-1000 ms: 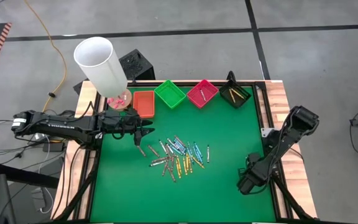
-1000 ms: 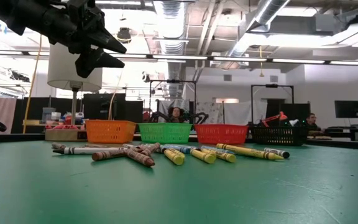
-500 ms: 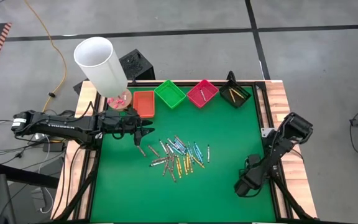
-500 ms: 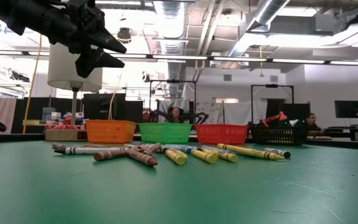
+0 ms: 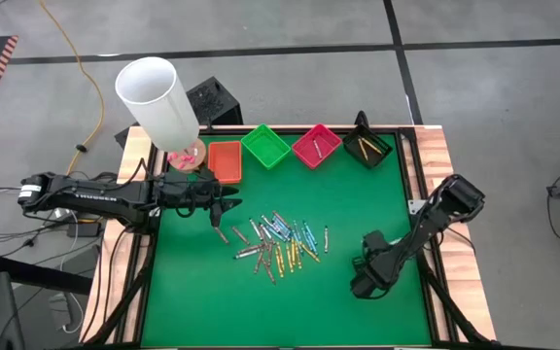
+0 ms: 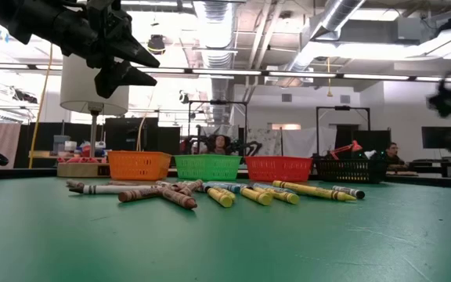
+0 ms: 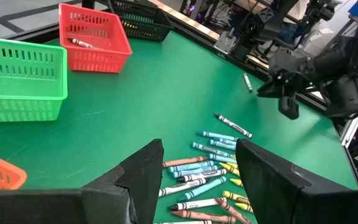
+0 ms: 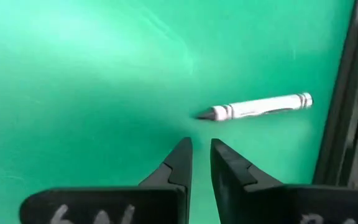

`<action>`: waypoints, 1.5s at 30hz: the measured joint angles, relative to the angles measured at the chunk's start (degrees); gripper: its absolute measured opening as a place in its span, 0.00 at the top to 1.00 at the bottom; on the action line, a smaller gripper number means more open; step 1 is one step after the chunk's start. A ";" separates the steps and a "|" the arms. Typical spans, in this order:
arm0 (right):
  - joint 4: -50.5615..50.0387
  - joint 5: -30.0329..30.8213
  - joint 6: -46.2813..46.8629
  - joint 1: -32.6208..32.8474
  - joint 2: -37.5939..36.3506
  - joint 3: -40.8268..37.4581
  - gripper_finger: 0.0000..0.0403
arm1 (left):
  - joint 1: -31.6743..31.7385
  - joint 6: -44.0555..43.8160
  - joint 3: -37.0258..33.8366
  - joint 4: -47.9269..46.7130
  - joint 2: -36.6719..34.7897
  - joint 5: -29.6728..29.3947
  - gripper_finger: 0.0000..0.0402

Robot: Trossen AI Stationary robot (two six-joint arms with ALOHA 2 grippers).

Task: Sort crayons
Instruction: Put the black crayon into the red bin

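Crayons point(image 5: 278, 243) lay heaped on the green counter point(image 5: 358, 204), near the orange tray point(image 5: 225, 160). Left gripper point(image 5: 229, 212) hovered open beside the heap. Right gripper point(image 8: 196, 163), narrowly parted and empty, hung near a lone white-wrapped crayon point(image 8: 260, 107), well apart from the heap.

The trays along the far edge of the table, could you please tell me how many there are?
4, in a row at the far edge: orange tray leftmost, then green tray, pink tray, and black tray rightmost.

Multicoloured crayons point(image 5: 278, 243) heaped mid-mat, lying flat, one white-wrapped crayon point(image 8: 260, 106) apart
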 joint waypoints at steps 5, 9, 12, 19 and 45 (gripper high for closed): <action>-12.86 4.11 -2.82 -2.16 -0.03 5.04 0.85 | 0.00 -0.01 0.00 0.03 0.00 -0.14 0.52; -21.15 5.03 -3.32 -5.71 -0.45 4.83 0.85 | 0.00 0.00 0.00 0.04 0.00 -0.14 0.52; -16.60 9.16 -5.79 -10.30 -2.83 0.14 0.85 | 0.00 0.22 0.01 0.06 0.00 -0.22 0.52; -15.13 15.38 -5.95 -22.39 -3.51 -6.36 0.88 | 0.00 0.37 0.02 -0.02 0.01 -0.34 0.52; 10.58 18.87 -29.22 -33.10 -3.48 -5.80 0.99 | 0.00 1.14 0.02 -1.90 0.01 -0.29 0.52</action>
